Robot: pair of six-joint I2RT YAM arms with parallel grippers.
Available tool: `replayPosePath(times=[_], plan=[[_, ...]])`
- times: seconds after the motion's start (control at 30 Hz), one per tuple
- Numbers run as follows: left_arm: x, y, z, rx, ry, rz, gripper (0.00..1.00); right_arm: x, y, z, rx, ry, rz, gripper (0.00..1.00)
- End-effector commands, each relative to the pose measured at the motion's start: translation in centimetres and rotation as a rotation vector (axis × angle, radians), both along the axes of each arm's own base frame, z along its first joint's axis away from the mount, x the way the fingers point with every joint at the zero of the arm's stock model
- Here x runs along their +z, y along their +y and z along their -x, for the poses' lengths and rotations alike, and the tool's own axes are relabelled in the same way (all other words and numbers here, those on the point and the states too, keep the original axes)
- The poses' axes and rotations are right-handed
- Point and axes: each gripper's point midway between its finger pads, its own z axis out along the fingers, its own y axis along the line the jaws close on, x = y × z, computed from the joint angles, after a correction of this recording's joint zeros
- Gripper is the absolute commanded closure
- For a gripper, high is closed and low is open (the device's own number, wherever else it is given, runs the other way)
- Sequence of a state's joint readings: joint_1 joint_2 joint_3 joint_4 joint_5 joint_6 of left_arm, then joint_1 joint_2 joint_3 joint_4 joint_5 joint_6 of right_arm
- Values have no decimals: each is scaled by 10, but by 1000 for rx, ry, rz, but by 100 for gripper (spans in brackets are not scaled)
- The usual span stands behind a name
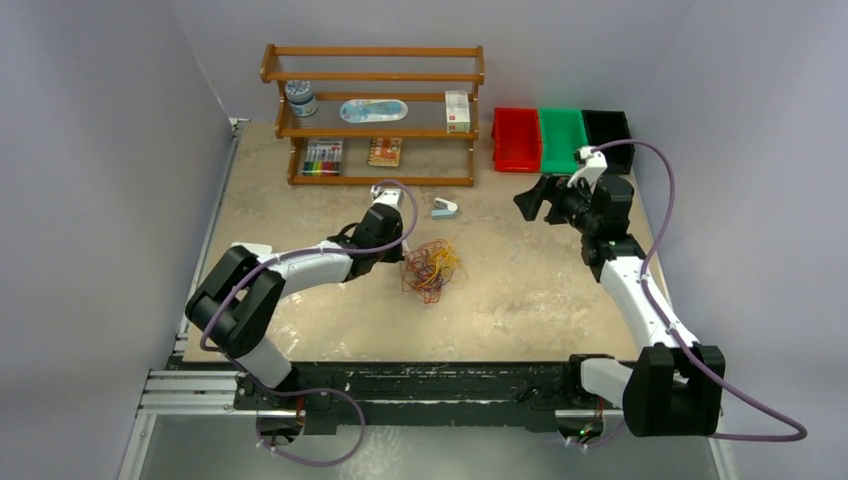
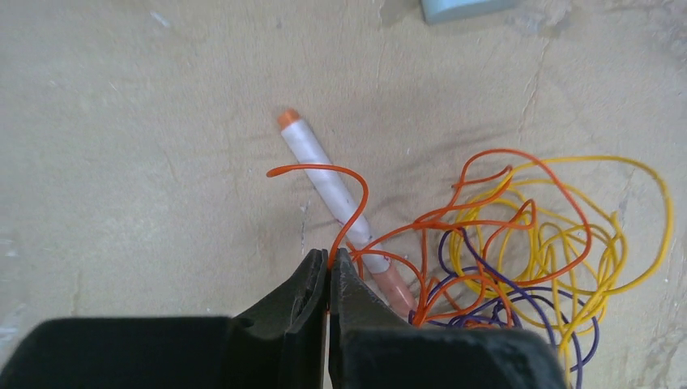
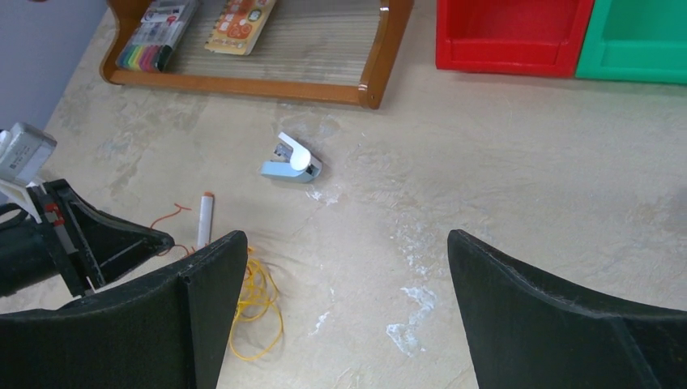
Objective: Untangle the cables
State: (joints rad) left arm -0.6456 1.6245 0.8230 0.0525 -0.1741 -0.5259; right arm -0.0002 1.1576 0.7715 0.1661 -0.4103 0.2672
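Left fingers (image 2: 301, 301) closed, pinching orange cable (image 2: 365, 198)

Lettering, all views: I can read no word, number or brand anywhere. In my right wrist view the booklet (image 3: 241, 18) on the bottom board of the wooden rack (image 1: 372, 77) bears pale marks on its orange cover, perhaps characters, too blurred to make out. The marker pack (image 3: 154, 36), the jar (image 1: 301, 97) and the white-and-red box (image 1: 457, 110) show label patches too small to read.
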Motion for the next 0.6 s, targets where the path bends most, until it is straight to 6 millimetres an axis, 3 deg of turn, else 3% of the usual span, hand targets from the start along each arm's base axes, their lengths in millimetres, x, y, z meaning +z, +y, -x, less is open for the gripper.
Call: replayPosePath(times=[0.0, 0.13, 0.4, 0.57], plan=[[58, -1, -22, 12, -127, -14, 100, 40, 3, -2, 17, -178, -9, 5], [90, -10, -19, -25, -165, -29, 100, 65, 10, 6, 61, -326, -17, 1], [152, -32, -14, -98, -223, -14, 100, 114, 35, 25, 139, -609, -27, 2], [184, -35, -15, -106, -256, 1, 100, 116, 72, 31, 217, -678, 21, 4]])
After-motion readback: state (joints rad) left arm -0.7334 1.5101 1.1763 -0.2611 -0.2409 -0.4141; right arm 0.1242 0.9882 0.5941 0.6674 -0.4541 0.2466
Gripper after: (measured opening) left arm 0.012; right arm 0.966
